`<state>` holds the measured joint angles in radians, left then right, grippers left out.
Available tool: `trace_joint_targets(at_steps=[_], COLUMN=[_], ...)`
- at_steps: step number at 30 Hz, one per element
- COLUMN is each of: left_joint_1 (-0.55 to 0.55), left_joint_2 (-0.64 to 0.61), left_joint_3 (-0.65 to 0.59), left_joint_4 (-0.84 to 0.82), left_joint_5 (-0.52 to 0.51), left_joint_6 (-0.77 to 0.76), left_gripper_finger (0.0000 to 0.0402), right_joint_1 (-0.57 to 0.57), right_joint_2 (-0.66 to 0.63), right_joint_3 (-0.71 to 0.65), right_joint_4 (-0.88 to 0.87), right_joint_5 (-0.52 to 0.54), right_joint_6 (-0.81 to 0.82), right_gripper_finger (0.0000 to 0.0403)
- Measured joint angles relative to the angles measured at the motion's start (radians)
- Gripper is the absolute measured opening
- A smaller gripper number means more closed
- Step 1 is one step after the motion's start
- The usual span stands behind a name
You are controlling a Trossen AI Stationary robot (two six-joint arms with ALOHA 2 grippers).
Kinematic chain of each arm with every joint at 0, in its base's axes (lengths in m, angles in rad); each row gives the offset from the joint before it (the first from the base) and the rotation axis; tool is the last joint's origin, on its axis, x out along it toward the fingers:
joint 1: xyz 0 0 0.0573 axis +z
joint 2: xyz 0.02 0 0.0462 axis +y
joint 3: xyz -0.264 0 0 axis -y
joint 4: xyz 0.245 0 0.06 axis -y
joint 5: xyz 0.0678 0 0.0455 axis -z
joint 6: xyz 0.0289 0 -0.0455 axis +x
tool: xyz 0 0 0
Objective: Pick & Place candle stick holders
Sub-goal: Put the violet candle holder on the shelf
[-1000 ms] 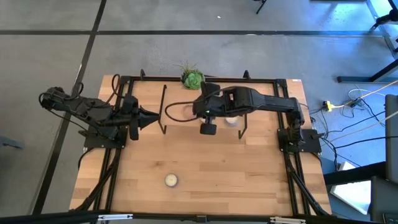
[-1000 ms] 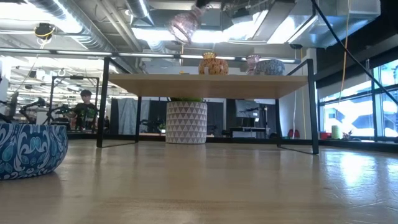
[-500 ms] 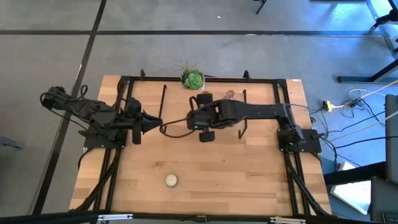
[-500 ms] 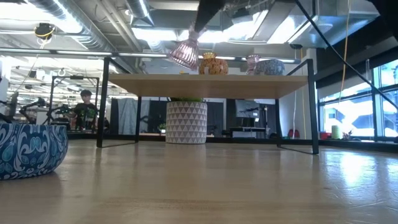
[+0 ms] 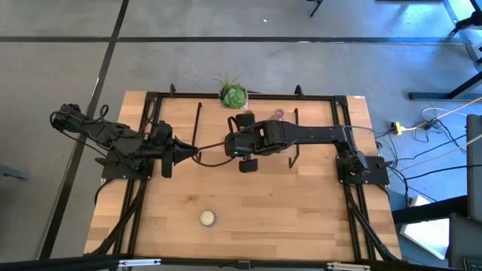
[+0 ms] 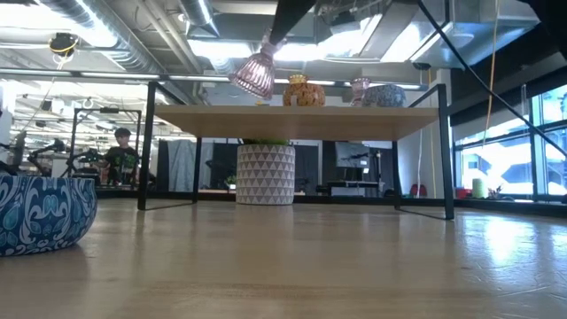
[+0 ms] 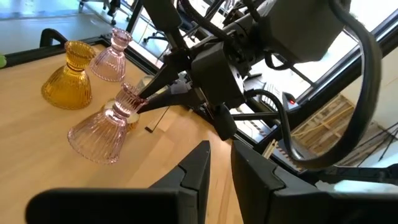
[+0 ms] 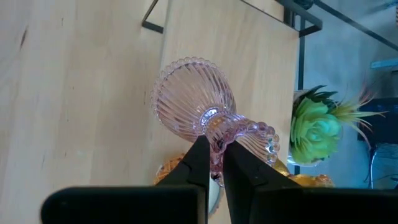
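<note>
One ribbed pink glass holder

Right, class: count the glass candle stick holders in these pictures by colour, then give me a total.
Pinkish-purple glass: 2, the held holder in the right gripper and the standing holder
Amber glass: 1, the amber holder
Total: 3
</note>
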<state>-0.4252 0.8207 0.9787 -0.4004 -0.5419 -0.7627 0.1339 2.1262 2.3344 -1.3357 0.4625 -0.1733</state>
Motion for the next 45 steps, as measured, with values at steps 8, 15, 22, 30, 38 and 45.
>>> trace_joint_targets(at_steps=[8, 15, 22, 30, 38, 45], left_joint_1=[0.000, 0.000, 0.000, 0.000, 0.000, 0.000], left_joint_2=[0.000, 0.000, 0.000, 0.000, 0.000, 0.000], left_joint_3=[0.000, 0.000, 0.000, 0.000, 0.000, 0.000], left_joint_4=[0.000, 0.000, 0.000, 0.000, 0.000, -0.001], left_joint_5=[-0.009, -0.012, -0.016, -0.017, -0.017, -0.017], left_joint_6=[0.014, 0.015, 0.016, 0.016, 0.015, 0.014], left_gripper_finger=[0.0058, 0.0058, 0.0058, 0.0058, 0.0058, 0.0058], right_joint_1=[-0.034, -0.044, -0.044, -0.050, -0.066, -0.068], right_joint_2=[0.000, 0.000, 0.000, 0.000, 0.000, 0.015], right_joint_3=[0.000, 0.000, 0.000, 0.000, 0.000, 0.000], right_joint_4=[0.005, 0.010, 0.010, 0.009, 0.009, 0.003], right_joint_5=[-0.003, -0.030, -0.033, -0.055, -0.069, -0.071], right_joint_6=[-0.011, -0.018, -0.044, -0.072, -0.078, -0.079], right_gripper_finger=[0.0023, 0.0023, 0.0023, 0.0024, 0.0024, 0.0024])
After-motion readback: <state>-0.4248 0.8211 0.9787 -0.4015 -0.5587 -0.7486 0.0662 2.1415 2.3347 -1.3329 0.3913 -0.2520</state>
